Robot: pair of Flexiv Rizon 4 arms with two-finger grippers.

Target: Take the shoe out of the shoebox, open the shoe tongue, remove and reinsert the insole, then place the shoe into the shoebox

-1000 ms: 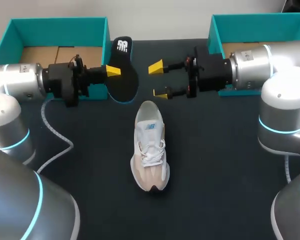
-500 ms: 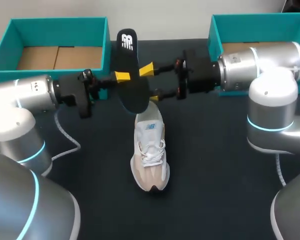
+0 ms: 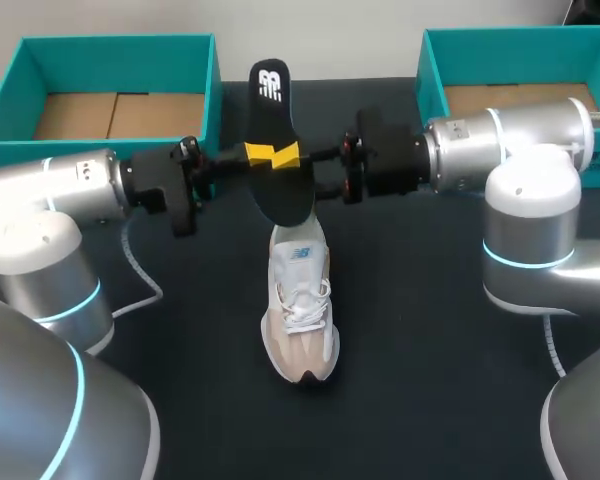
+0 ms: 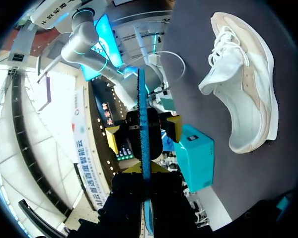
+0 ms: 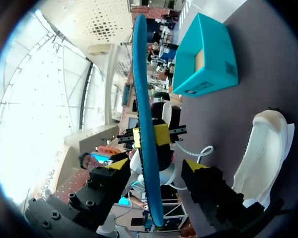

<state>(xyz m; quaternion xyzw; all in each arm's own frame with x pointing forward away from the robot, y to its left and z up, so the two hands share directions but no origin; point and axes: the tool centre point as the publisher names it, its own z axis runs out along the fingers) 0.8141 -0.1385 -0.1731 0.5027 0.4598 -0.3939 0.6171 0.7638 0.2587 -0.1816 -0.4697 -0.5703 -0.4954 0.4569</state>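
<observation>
A black insole (image 3: 280, 150) with a blue underside is held roughly flat over the heel of the white and beige shoe (image 3: 300, 300). The shoe lies on the dark table, toe toward me. My left gripper (image 3: 258, 155) is shut on the insole's middle from the left. In the left wrist view the insole (image 4: 143, 114) stands edge-on out of my left gripper (image 4: 144, 171), with the shoe (image 4: 243, 84) off to one side. My right gripper (image 3: 288, 155) comes in from the right. Its fingers straddle the insole (image 5: 144, 99) without clamping it, so my right gripper (image 5: 157, 165) is open.
Two teal shoeboxes stand at the back of the table, one at the left (image 3: 120, 45) and one at the right (image 3: 520, 40), both showing brown cardboard floors. A grey cable (image 3: 130, 270) trails over the table by my left arm.
Both arms have come toward the middle. The left one carried the insole rightward over the shoe's heel. The right gripper moved around the insole and its fingers have narrowed.
</observation>
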